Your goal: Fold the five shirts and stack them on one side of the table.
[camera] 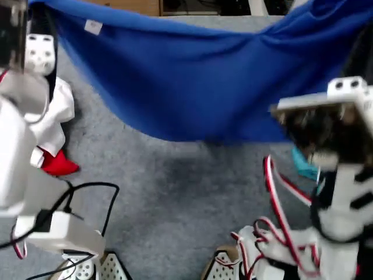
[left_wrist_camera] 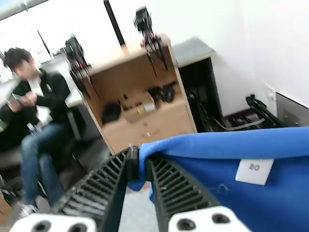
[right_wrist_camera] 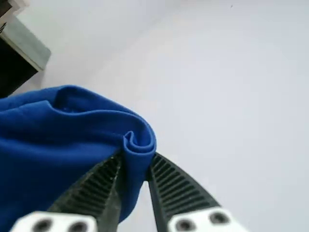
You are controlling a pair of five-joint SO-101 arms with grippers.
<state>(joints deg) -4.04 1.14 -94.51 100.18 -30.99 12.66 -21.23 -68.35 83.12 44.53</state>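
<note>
A blue shirt [camera: 198, 76] hangs stretched in the air across the far half of the table, sagging in the middle, a white size tag [camera: 93, 26] near its left end. My left gripper [left_wrist_camera: 141, 166] is shut on the shirt's edge [left_wrist_camera: 227, 159], close to the tag [left_wrist_camera: 254, 172]. My right gripper [right_wrist_camera: 133, 166] is shut on a bunched fold of the same blue shirt [right_wrist_camera: 58, 145]. Both arms are raised high, the left arm [camera: 17, 116] at the left edge of the high view, the right arm [camera: 338, 151] at the right.
White and red shirts [camera: 55, 140] lie crumpled at the table's left side under the left arm. A teal shirt [camera: 304, 163] peeks out behind the right arm. Grey table surface [camera: 175, 198] lies open in the middle. A cable [camera: 93, 192] and arm bases sit along the near edge.
</note>
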